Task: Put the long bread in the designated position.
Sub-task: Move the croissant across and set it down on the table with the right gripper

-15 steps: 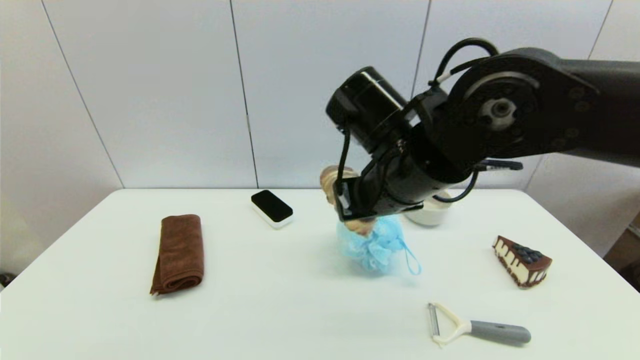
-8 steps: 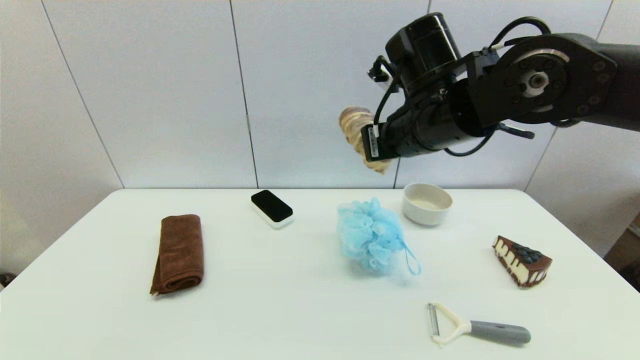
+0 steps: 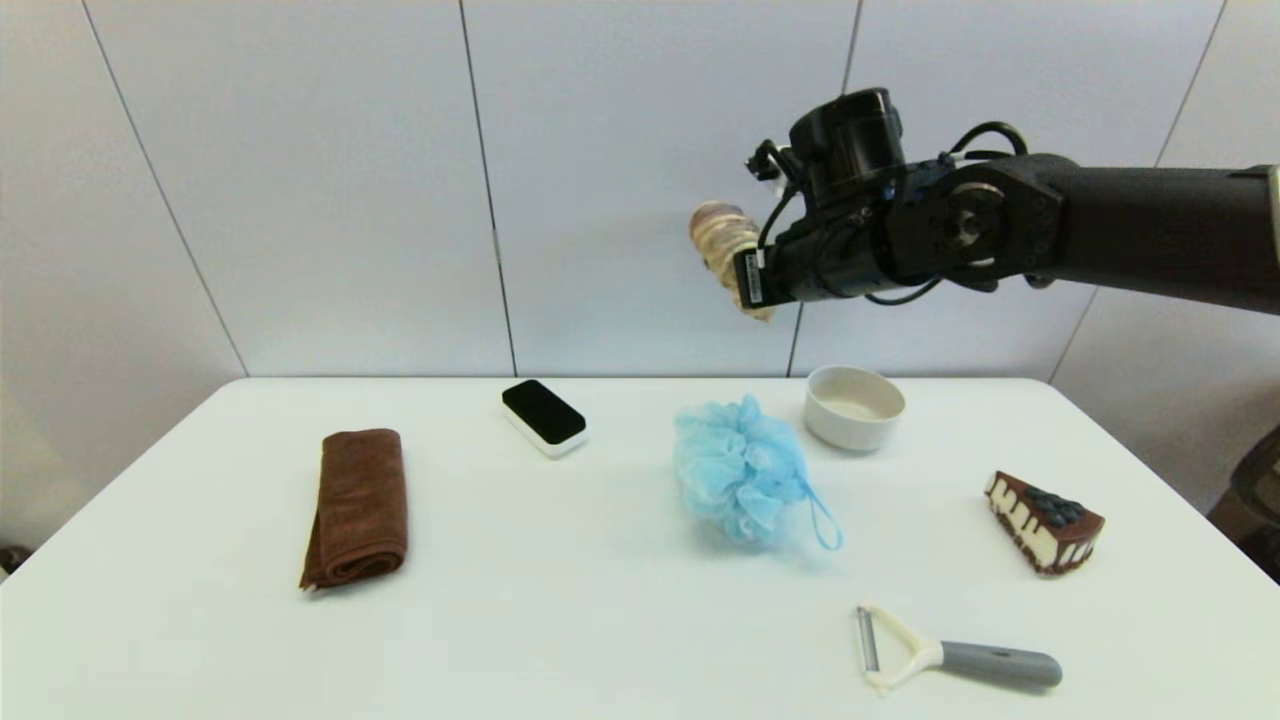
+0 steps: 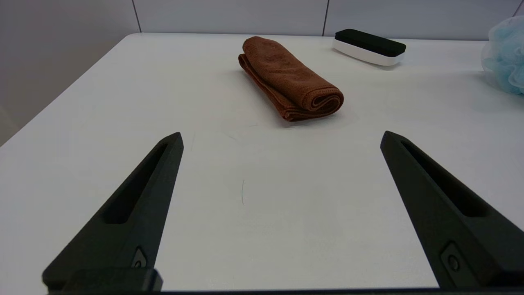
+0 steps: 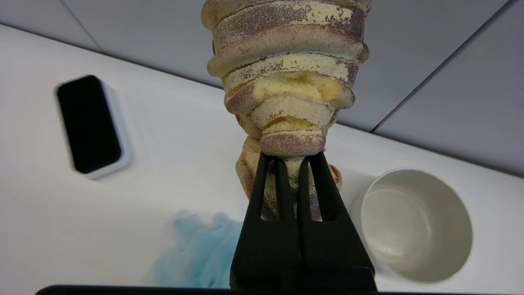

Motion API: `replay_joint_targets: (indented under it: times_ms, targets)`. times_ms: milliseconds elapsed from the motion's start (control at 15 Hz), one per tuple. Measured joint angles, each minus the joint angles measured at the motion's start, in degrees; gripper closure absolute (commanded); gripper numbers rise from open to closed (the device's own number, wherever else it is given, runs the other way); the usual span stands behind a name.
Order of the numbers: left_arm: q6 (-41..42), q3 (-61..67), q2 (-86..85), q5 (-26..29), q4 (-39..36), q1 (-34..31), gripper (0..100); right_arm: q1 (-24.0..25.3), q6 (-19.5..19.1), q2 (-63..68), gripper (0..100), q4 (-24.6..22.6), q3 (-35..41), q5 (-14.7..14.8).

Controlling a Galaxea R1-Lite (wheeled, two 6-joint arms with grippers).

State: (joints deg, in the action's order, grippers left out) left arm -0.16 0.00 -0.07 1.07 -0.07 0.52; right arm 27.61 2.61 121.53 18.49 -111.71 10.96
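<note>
Head view: right claw (image 3: 745,283) is raised high above the far half of the tabletop (image 3: 560,600), in front of the wall, arm reaching in from the right. It is clamped on the long bread (image 3: 722,240), which sticks out past the claw tip, one end up and to the left, the other end just below the claw. The bread is in the air, clear of the tabletop, above the blue bath pouf (image 3: 740,482). Right wrist view: the two black fingers (image 5: 270,192) sit nearly together, pinching a narrow ridged segment of the loaf; the wider ridged segments with brown-purple stripes rise beyond the fingertips, and a shorter part of the loaf hangs behind the fingers. Below it in this view: the bowl, the pouf (blurred) and the black-and-white eraser block (image 5: 91,126). Left wrist view: left claw (image 4: 281,137) is low over the near left tabletop, fingers spread wide, holding nothing; the folded brown towel (image 4: 288,78) lies ahead of it, well apart. Other items on the tabletop, head view: chocolate cake slice (image 3: 1043,522) at right, peeler (image 3: 955,658) with grey handle near the front right edge. A small thin mark on the white surface is visible in the left wrist view.
</note>
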Motion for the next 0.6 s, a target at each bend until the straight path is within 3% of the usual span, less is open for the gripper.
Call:
replay_joint_targets:
  times_ms: [600]
  targets:
    - [0.02,0.00,0.00,0.00,0.00,0.00,0,-0.66,-1.38,7.36,100,-1.11,-0.05,-1.68]
